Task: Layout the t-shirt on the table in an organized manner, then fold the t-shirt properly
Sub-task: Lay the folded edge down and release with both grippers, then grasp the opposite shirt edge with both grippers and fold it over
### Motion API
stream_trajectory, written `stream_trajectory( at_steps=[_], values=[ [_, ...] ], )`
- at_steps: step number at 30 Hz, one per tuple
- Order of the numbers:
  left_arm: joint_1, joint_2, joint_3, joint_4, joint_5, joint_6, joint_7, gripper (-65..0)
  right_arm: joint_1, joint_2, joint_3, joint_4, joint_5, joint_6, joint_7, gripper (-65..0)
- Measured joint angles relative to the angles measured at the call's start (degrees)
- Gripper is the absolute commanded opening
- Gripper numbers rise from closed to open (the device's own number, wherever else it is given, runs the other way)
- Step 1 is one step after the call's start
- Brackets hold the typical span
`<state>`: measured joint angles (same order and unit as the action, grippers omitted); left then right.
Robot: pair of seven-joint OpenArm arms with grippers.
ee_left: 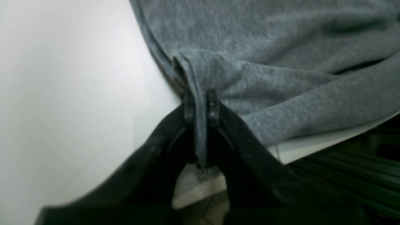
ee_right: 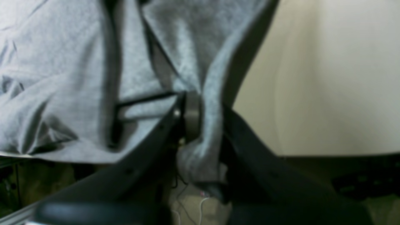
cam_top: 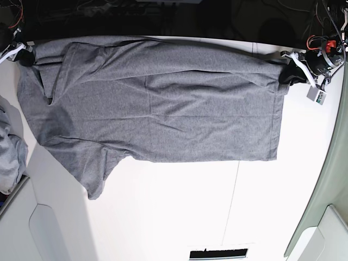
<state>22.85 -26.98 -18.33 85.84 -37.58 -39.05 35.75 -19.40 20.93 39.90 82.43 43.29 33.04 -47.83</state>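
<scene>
The heather-grey t-shirt lies spread across the far half of the white table, one sleeve pointing toward the near left. My left gripper is at the shirt's far right corner. In the left wrist view the left gripper is shut on a pinched fold of the t-shirt near the table edge. My right gripper is at the far left corner. In the right wrist view the right gripper is shut on bunched cloth of the t-shirt, with the table beside it.
A lighter bluish-grey cloth pile sits at the left edge. A thin dark seam runs across the near tabletop, with a dark slot at the front. Cables and dark clutter lie beyond the far edge.
</scene>
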Motion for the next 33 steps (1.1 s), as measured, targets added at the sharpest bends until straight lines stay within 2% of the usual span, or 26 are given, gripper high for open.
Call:
stream_trajectory(
  at_steps=[1,3,4,6,8,11,13,18,20,22,24,28,33],
  values=[
    [0.0,0.0,0.0,0.0,0.0,0.0,0.1,-65.0,0.0,0.0,0.0,0.1,0.0,0.0,0.0,-51.4],
    [0.2,0.0,0.0,0.0,0.0,0.0,0.4,-54.7,0.0,0.0,0.0,0.1,0.3,-0.2,0.2,-39.2],
    [0.2,0.0,0.0,0.0,0.2,0.0,0.6,-49.1,0.0,0.0,0.0,0.1,0.2,-0.2,0.2,-36.5],
    [0.1,0.0,0.0,0.0,0.1,0.0,0.6,-39.6,-0.1,-0.1,0.7,0.1,0.2,-0.2,0.2,-36.2],
    [0.2,-0.2,0.0,0.0,-1.4,0.0,1.0,-35.5,-0.1,-0.2,2.6,0.9,0.5,-0.2,1.0,-36.2],
    [0.2,-1.9,0.0,0.0,-4.8,-0.2,1.6,-35.5,-0.1,0.0,6.5,3.6,2.1,-0.5,1.3,-36.2],
    [0.0,-2.6,-0.1,0.3,-4.9,-0.2,1.6,-35.5,-0.1,0.1,7.8,5.6,2.5,-0.5,1.6,-36.2],
    [-2.2,-2.4,-0.1,2.4,-4.9,-0.3,1.9,-35.5,4.7,1.7,7.6,7.0,0.7,-1.4,1.7,-36.2],
    [-2.9,-2.5,-0.1,3.2,-5.2,-0.3,1.8,-34.2,7.5,2.6,6.8,7.1,-0.3,-1.9,3.9,-36.2],
    [-3.0,-2.6,-0.1,3.3,-5.2,-0.3,1.7,-30.3,10.3,3.4,4.5,7.0,-2.8,-2.7,5.0,-36.2],
    [-2.7,-2.5,0.0,3.3,-5.1,-0.4,1.8,-27.9,13.2,3.9,0.5,5.6,-6.2,-5.5,6.3,-36.2],
    [-3.3,-2.5,0.0,3.3,-4.9,-0.4,1.8,-27.5,22.6,4.4,-10.3,-0.7,-15.0,-9.4,10.2,-36.2],
    [-3.5,-2.5,0.0,3.3,-3.8,-0.2,1.6,-27.5,36.2,4.4,-21.4,-17.1,-22.2,-11.0,14.6,-36.1]
  ],
)
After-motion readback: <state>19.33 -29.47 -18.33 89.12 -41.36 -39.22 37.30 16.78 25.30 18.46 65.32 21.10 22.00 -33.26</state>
